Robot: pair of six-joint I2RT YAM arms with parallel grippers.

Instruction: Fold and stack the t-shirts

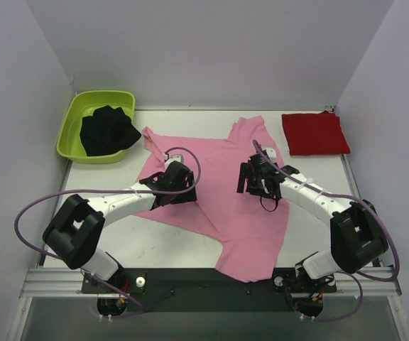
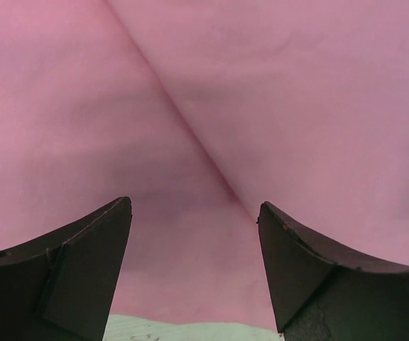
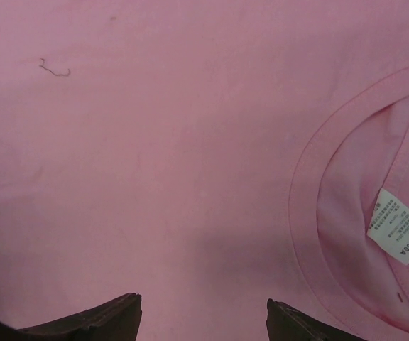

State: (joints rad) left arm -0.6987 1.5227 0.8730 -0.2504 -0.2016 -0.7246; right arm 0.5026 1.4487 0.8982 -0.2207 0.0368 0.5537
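A light pink t-shirt [image 1: 222, 195] lies spread and partly folded across the middle of the table. It fills the left wrist view [image 2: 261, 92] and the right wrist view [image 3: 155, 156], where its collar and white label [image 3: 397, 236] show at the right. A deep red t-shirt [image 1: 314, 133] lies folded at the back right. My left gripper [image 1: 167, 186] hovers open over the pink shirt's left part, near its edge [image 2: 194, 249]. My right gripper [image 1: 251, 183] hovers open over the shirt near the collar [image 3: 203, 312]. Neither holds anything.
A lime green tub [image 1: 73, 128] with a black cloth [image 1: 106, 130] in it stands at the back left. Bare white table [image 1: 155, 245] shows at the front left and along the right edge. Grey walls enclose the table.
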